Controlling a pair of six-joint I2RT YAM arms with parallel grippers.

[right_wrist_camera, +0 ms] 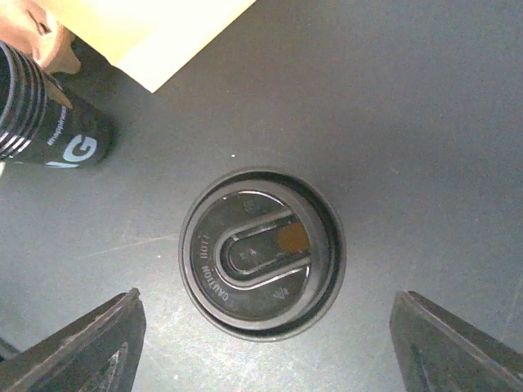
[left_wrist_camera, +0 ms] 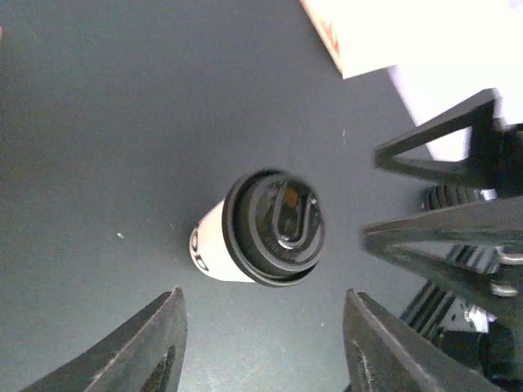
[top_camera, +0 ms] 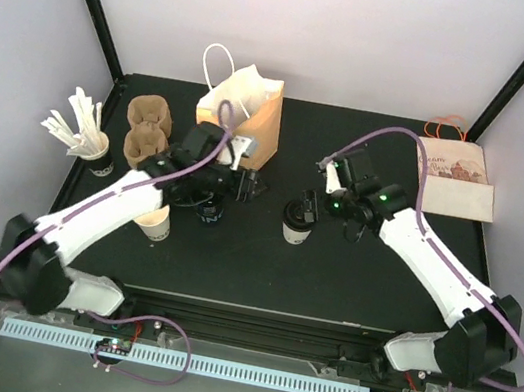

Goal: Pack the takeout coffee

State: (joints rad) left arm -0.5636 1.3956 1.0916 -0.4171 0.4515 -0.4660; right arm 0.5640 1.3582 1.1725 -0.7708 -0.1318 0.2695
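You are between grips. The lidded cup [right_wrist_camera: 261, 253] stands upright on the table [top_camera: 371, 266] between the two arms, and neither arm holds it. Your right gripper [top_camera: 313, 203] hangs just above it, fingers [right_wrist_camera: 90, 343] spread wide to either side and not touching. Your left gripper [left_wrist_camera: 263, 304] is also spread and empty.

Next, as I judge it, you close on the cup's wall below the lid. You then carry it to the pulp carrier [top_camera: 147, 130] or the standing paper bag [top_camera: 245, 117]. Mind the dark cup [top_camera: 210, 212] just beside the left gripper, and the white cup [top_camera: 154, 223] close by the left arm.
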